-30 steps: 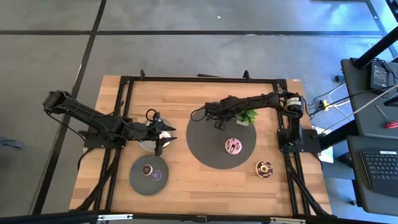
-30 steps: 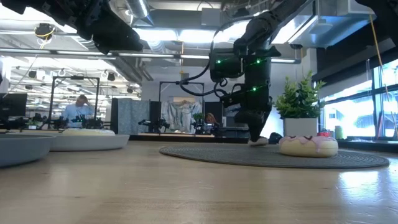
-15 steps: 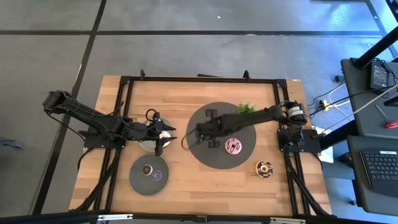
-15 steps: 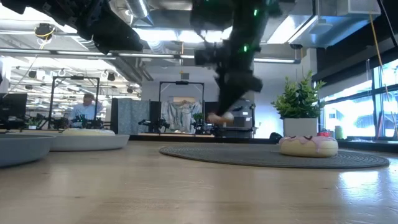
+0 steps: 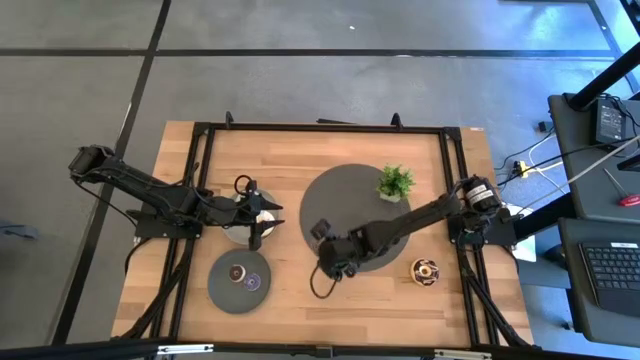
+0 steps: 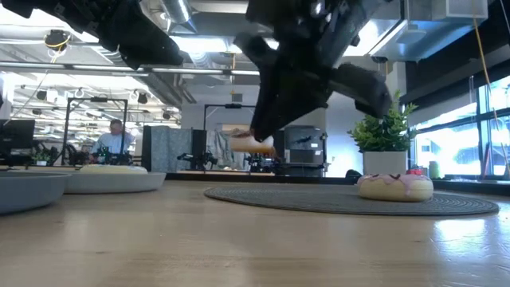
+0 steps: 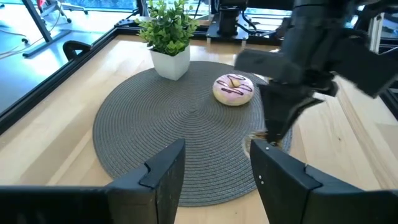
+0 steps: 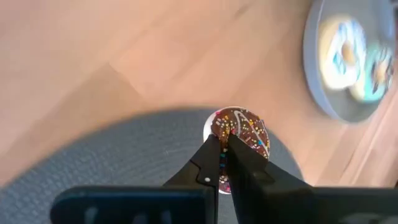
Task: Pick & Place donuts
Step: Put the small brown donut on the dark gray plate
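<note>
My right gripper (image 5: 333, 266) hangs over the near-left edge of the big grey mat (image 5: 340, 200), shut on a chocolate-sprinkled donut (image 8: 241, 132). A pink donut (image 7: 233, 89) lies flat on the mat; in the high view my right arm hides it. Another chocolate donut (image 5: 425, 269) sits on the bare table to the right. Two tiny donuts (image 5: 245, 275) lie on the near grey plate (image 5: 225, 290). My left gripper (image 7: 214, 180) is open above the left plate (image 5: 238, 232), which holds a cream donut (image 6: 111, 168). My right gripper pinches the chocolate-sprinkled donut at its rim (image 8: 222, 138) between the two fingers, coming from above at a slant. The donut (image 6: 251, 143) is lifted clear of the table and mat.
A small potted plant (image 5: 395, 182) stands on the mat's far-right part. Bare wood lies between the mat and the near plate. A black frame runs round the table's edges. A person sits in the room behind the table.
My right gripper has gone from beside the plant, low on the mat's far side, up and across the mat to its near-left edge. The chocolate-sprinkled donut has come off the mat and travelled with it. My left arm has kept still.
</note>
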Controlling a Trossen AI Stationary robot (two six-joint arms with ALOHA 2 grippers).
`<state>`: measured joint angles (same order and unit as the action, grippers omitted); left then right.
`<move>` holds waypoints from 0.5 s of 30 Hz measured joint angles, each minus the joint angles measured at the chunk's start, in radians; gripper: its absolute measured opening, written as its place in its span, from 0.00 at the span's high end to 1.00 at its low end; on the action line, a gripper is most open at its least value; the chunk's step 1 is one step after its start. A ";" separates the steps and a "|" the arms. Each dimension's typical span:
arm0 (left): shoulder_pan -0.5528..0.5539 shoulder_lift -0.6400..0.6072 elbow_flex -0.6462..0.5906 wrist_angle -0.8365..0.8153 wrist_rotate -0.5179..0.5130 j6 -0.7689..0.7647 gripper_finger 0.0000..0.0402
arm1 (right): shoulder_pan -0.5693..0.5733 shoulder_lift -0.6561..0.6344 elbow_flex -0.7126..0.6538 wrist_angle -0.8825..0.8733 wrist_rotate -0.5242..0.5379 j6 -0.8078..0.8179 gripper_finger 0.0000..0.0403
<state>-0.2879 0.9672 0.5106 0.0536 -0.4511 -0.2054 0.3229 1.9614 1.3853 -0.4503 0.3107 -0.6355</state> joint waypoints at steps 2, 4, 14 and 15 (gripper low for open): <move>0.000 0.000 0.000 0.000 0.000 0.000 0.56 | 0.011 0.000 0.000 0.028 0.001 -0.004 0.93; 0.000 0.000 0.000 0.001 0.000 0.000 0.56 | 0.014 0.000 0.000 0.052 0.001 -0.001 0.93; 0.000 0.035 0.000 0.049 0.163 0.179 0.57 | -0.014 0.000 0.000 0.221 0.002 -0.103 0.93; 0.000 0.041 0.000 0.061 0.164 0.210 0.57 | -0.021 0.000 0.000 0.232 0.002 -0.105 0.93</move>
<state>-0.2878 1.0082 0.5110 0.1151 -0.2874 0.0044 0.3024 1.9617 1.3853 -0.2187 0.3127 -0.7404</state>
